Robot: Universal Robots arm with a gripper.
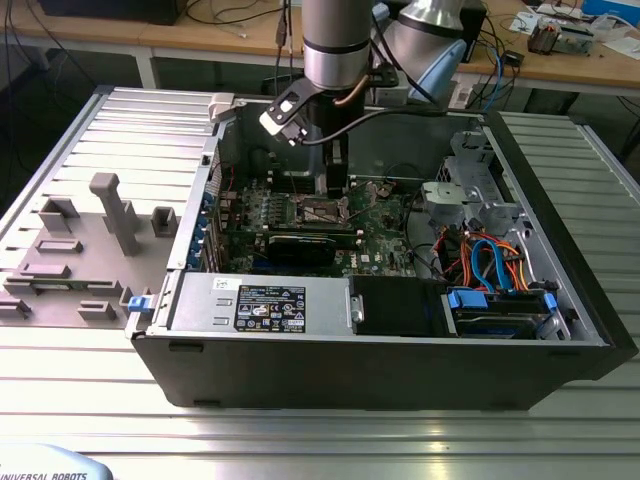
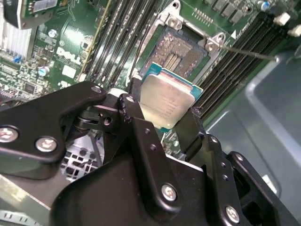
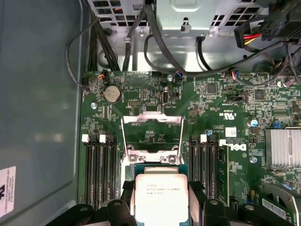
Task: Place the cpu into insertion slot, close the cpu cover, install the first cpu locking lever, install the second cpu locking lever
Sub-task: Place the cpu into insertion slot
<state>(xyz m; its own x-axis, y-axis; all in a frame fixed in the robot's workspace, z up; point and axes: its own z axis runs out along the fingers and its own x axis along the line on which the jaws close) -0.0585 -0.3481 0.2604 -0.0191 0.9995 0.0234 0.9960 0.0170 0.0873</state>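
My gripper point(image 2: 162, 112) is shut on the cpu point(image 2: 167, 100), a small square chip with a dull silver top, its black fingers point(image 2: 133, 109) pinching two opposite edges. Just beyond the chip, the insertion slot point(image 2: 181, 49) lies uncovered, its dark contact field framed in bright metal. In the first wrist view the cpu point(image 3: 161, 197) hangs over the socket area, and the cpu cover point(image 3: 151, 123) is flipped back open beyond it. A thin locking lever point(image 2: 244, 52) sticks out from a socket corner. In the exterior view the gripper point(image 1: 335, 182) reaches down into the open case above the insertion slot point(image 1: 320, 210).
Black memory slots point(image 3: 99, 169) flank the socket on both sides. A graphics card point(image 1: 300, 243), power supply point(image 1: 260, 303) and drive cables point(image 1: 485, 262) fill the case. The case walls point(image 1: 560, 230) close in around the arm. Grey fixtures point(image 1: 115, 210) stand on the table outside.
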